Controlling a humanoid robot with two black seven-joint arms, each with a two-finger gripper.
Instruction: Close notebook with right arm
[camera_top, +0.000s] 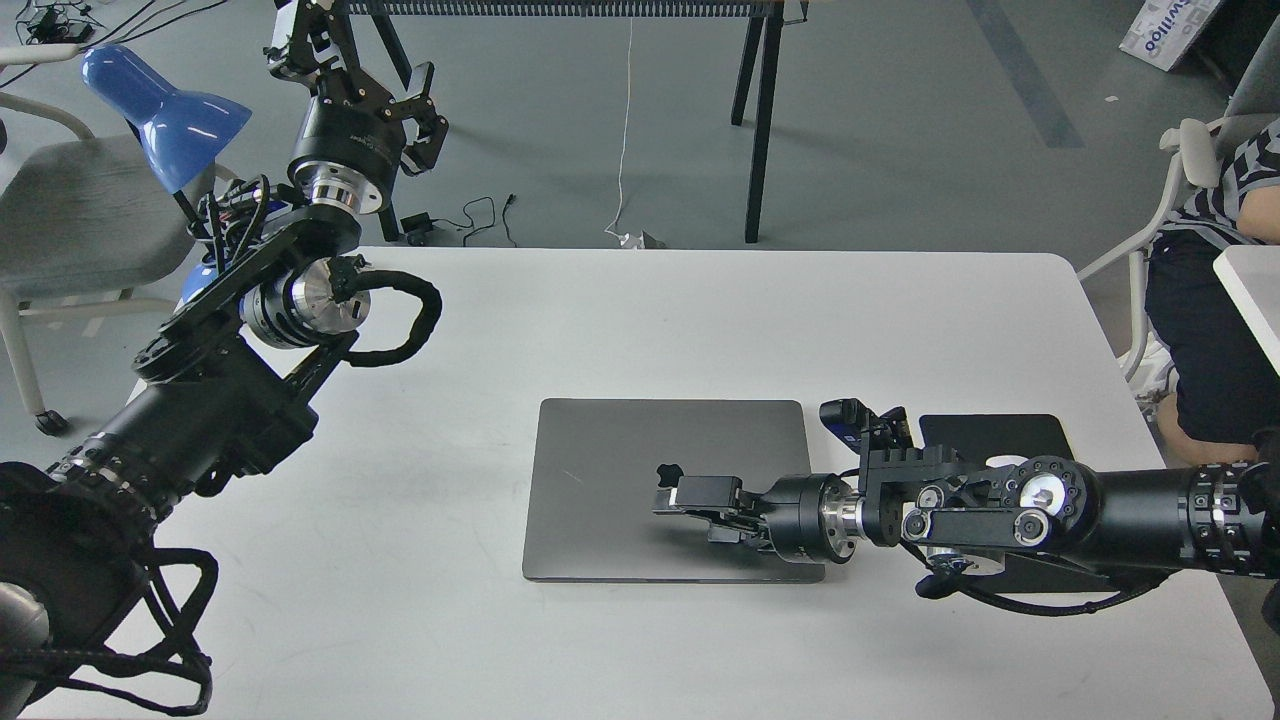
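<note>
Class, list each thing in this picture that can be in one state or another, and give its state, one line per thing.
notebook: closed, lid down flat on the table.
right gripper: low over the lid; whether its jaws are open or shut cannot be told.
left gripper: raised beyond the table's far edge, jaws open, holding nothing.
blue lamp: shade tilted; lit or not cannot be told.

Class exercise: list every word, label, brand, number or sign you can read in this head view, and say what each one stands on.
"willoo", partly cut off by the frame edge, in blue letters on the white cardboard box on the floor, top right.
Faint print on the black housing of the left arm's wrist: too small to read.
Dark logo on the closed notebook lid, partly under the right gripper: a sign only, no letters.
Nothing else legible.
</note>
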